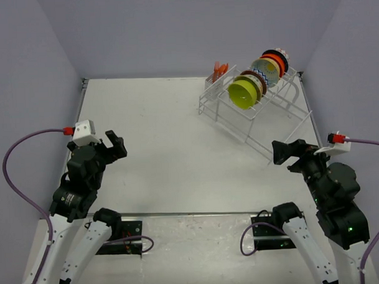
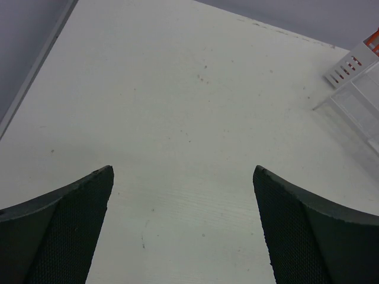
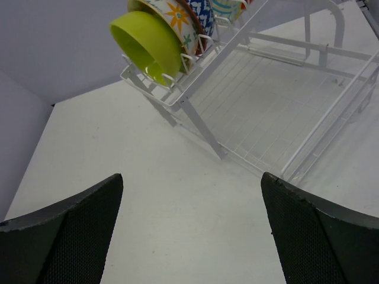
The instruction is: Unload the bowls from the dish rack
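Now, near edge: both arms sit back by their bases, task not yet begun by the look of it. The left gripper (image 1: 112,145) hangs over the bare white tabletop (image 1: 165,149), jaws spread wide, nothing between them. The right gripper (image 1: 280,152) is likewise parted and empty, and it faces the large white wire dish rack (image 1: 272,105), which stands near it on the far right of the table.

All bowls appear to be racked, standing on edge in one row along the upper tier. The lime green plastic bowl (image 1: 242,93) is frontmost. Behind it come a white bowl with orange flowers (image 3: 177,21), a yellow-centred bowl with blue zigzag (image 1: 266,71) and a plain orange-red bowl (image 1: 275,61) (the rearmost ones overlap too much to sort). Orange utensils (image 1: 220,70) stick up from the small basket at the far-left corner.

Step in hand: the opening approach. Judged next move: right arm reaches up and forward, pinches the green bowl's rim, and lifts it clear of the tines before swinging out.
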